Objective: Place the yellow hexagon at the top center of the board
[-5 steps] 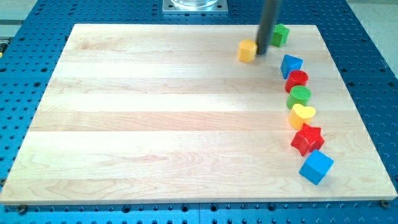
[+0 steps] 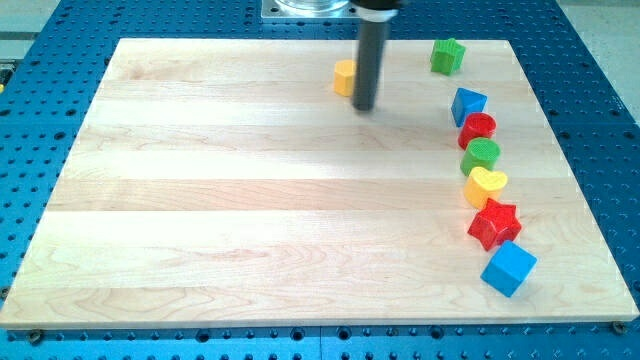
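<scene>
The yellow hexagon [image 2: 344, 77] lies on the wooden board [image 2: 250, 200] near its top edge, just right of centre. My tip [image 2: 364, 107] stands right beside the hexagon, at its right and a little lower, partly hiding its right side. The dark rod rises straight up from there to the view's top.
A green block [image 2: 448, 55] sits at the board's top right. Down the right side runs a curved line: a blue block [image 2: 467, 104], a red cylinder [image 2: 478, 129], a green cylinder [image 2: 481, 155], a yellow heart [image 2: 485, 186], a red star [image 2: 494, 223], a blue cube [image 2: 508, 267].
My tip has moved left and slightly down. The yellow hexagon has slid left along the top of the board, away from the green block.
</scene>
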Robot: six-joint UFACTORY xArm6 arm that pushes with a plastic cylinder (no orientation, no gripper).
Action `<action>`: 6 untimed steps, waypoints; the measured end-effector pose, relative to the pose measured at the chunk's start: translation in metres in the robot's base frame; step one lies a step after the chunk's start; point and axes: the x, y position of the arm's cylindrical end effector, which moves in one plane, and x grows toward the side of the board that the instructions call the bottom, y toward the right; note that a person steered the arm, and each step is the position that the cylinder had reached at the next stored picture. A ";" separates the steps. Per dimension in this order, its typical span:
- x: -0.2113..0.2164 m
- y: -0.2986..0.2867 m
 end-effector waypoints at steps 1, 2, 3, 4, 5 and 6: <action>-0.064 -0.021; -0.048 0.006; -0.067 0.042; -0.087 0.043; -0.087 0.025; -0.085 0.007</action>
